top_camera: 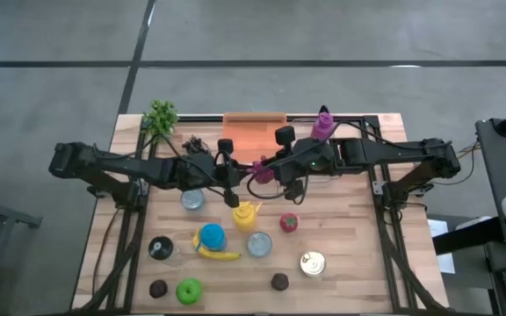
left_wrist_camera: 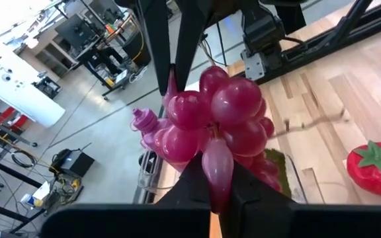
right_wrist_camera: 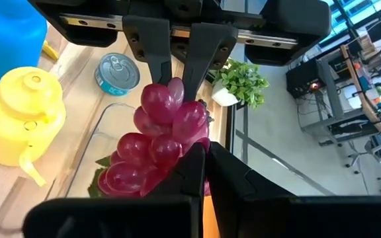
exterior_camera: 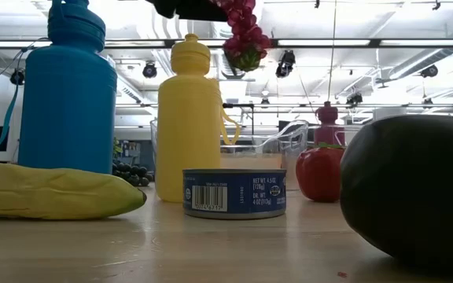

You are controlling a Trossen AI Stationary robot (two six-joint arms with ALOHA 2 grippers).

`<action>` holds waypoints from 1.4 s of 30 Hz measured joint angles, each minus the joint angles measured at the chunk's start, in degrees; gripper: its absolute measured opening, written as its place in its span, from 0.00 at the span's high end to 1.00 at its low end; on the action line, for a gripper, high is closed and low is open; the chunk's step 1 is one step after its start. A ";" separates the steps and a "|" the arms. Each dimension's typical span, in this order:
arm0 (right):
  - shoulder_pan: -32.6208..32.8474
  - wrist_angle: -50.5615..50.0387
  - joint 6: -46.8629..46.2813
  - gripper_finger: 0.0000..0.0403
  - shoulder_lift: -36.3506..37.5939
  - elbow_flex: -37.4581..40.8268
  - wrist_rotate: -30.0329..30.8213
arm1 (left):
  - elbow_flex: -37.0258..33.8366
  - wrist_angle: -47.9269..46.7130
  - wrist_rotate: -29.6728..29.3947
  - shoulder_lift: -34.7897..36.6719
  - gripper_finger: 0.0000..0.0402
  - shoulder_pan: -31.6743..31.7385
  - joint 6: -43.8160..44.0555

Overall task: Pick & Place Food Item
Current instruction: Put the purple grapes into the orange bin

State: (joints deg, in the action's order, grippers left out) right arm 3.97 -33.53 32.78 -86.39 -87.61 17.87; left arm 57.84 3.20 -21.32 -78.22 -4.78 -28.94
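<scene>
Grapes (right_wrist_camera: 157, 142) pinched by both end effectors above table (top_camera: 350, 281)

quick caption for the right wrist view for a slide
Both claws shut on one bunch of red grapes, held above a clear container beside the yellow bottle.

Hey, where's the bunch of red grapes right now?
The red grapes hang above the table's middle, pinched between the left claw and the right claw, just behind the yellow bottle in the high view.
</scene>
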 joint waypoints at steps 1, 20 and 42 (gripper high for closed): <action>0.00 0.00 -0.05 0.98 0.00 0.00 0.00 | 0.02 0.12 0.00 0.00 1.00 0.00 0.27; 0.00 0.03 -1.26 0.67 0.01 0.00 -0.02 | 0.00 0.22 0.00 0.04 1.00 0.28 1.25; 0.00 -0.16 -7.12 0.53 5.12 0.00 0.31 | 4.74 -10.50 -1.79 0.20 1.00 11.39 6.01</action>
State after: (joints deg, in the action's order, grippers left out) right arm 3.97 -33.69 25.67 -81.27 -87.61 18.17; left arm 62.59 -7.30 -23.11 -78.02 6.62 -22.93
